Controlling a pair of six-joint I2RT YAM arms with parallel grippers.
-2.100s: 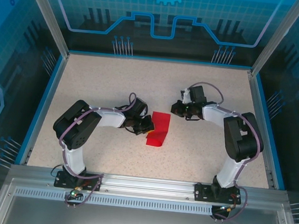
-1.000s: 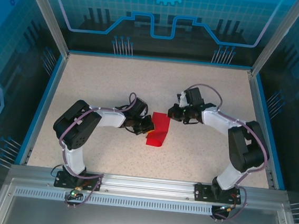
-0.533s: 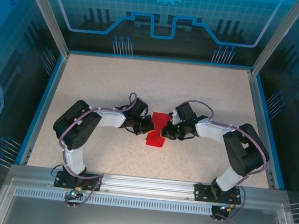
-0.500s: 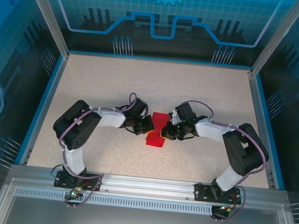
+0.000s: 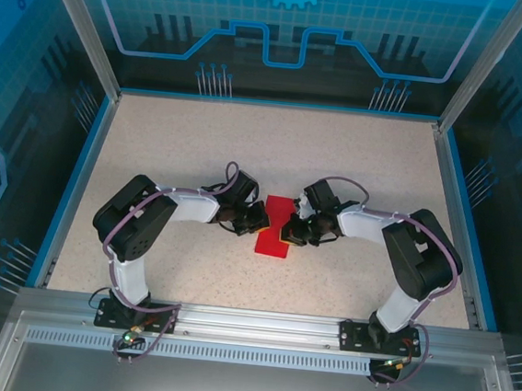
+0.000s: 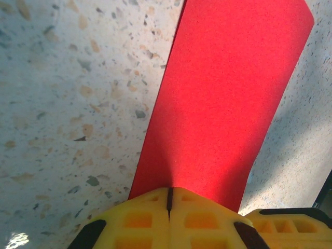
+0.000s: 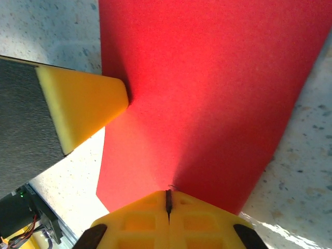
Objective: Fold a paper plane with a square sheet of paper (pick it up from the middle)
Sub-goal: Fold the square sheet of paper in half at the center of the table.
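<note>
1. Where the left claw (image 5: 259, 219) (image 6: 168, 199) meets the red sheet of paper (image 5: 273, 243) (image 6: 228, 93), its yellow fingers are clenched tight, the seam between them only a thin dark line, and they press down on the strip's near edge.
2. The right claw (image 5: 289, 228) (image 7: 167, 199) is clenched the same way on the opposite long edge, and the paper (image 7: 207, 93) creases faintly toward its seam.
3. In the right wrist view, the left claw's yellow fingertip (image 7: 83, 106) touches the far edge of the paper, which dimples slightly at the contact.
4. From above, the two claws face each other across the sheet's middle, left claw on the left side and right claw on the right, with the paper between them.
5. The sheet shows as a long, narrow red strip, partly hidden by the claws at its waist, its ends reaching toward the back and toward the arm bases.
6. It sits near the centre of the speckled bench (image 5: 174, 141), inside the blue-edged frame.
</note>
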